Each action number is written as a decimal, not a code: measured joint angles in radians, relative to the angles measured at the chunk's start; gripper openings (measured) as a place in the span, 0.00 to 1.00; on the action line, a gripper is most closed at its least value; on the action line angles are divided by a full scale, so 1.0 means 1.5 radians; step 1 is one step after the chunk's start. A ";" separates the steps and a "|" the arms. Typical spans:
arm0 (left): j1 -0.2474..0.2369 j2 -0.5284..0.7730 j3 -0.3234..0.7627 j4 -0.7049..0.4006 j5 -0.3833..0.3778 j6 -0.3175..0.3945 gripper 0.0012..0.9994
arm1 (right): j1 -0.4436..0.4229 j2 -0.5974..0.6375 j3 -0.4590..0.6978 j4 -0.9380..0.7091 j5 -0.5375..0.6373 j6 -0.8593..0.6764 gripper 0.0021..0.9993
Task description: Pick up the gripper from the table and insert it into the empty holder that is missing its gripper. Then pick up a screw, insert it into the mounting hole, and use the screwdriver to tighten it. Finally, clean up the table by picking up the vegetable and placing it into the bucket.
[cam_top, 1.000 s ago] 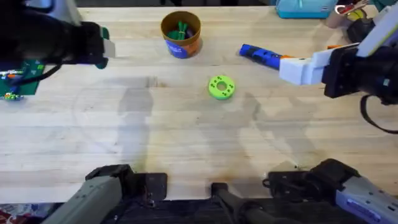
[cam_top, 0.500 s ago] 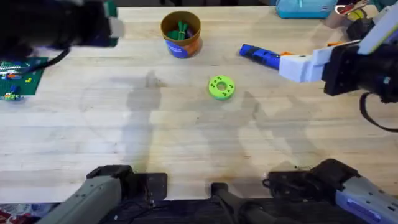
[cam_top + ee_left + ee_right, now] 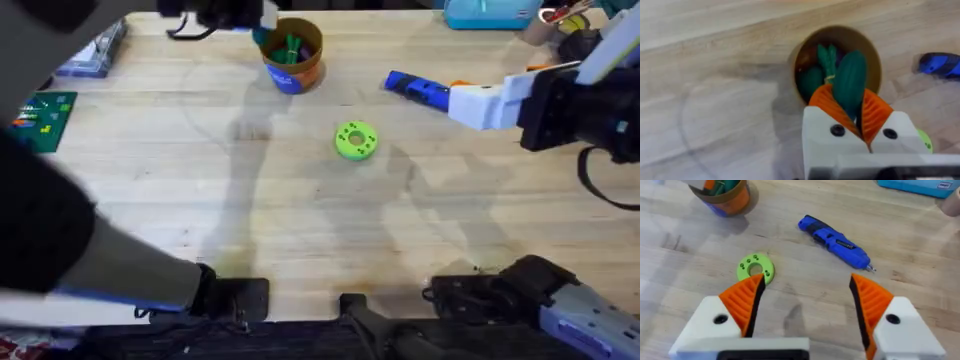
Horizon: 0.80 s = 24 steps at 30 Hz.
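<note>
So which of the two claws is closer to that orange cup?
The left gripper: it hangs right above the bucket, shut on the vegetable. The right gripper, open, is well off beside the screwdriver.

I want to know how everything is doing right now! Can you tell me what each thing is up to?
Left tool: shut on the vegetable, above the bucket.
Vegetable: held, not yet dropped.
Bucket: upright, green things already inside.
Right tool: open, holding nothing.
Screwdriver: lying flat on the table.
Lime-green disc: flat on the table.
</note>
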 joint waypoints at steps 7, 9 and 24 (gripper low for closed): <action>-0.035 0.112 0.089 0.025 0.004 0.000 0.02 | 0.000 0.000 0.000 0.000 0.000 0.000 0.99; -0.040 0.130 0.090 0.028 0.006 0.001 0.02 | 0.000 0.000 0.000 0.000 0.002 0.000 0.99; -0.039 0.150 0.112 -0.074 0.006 0.007 0.99 | 0.000 0.000 0.000 0.000 0.005 0.000 0.99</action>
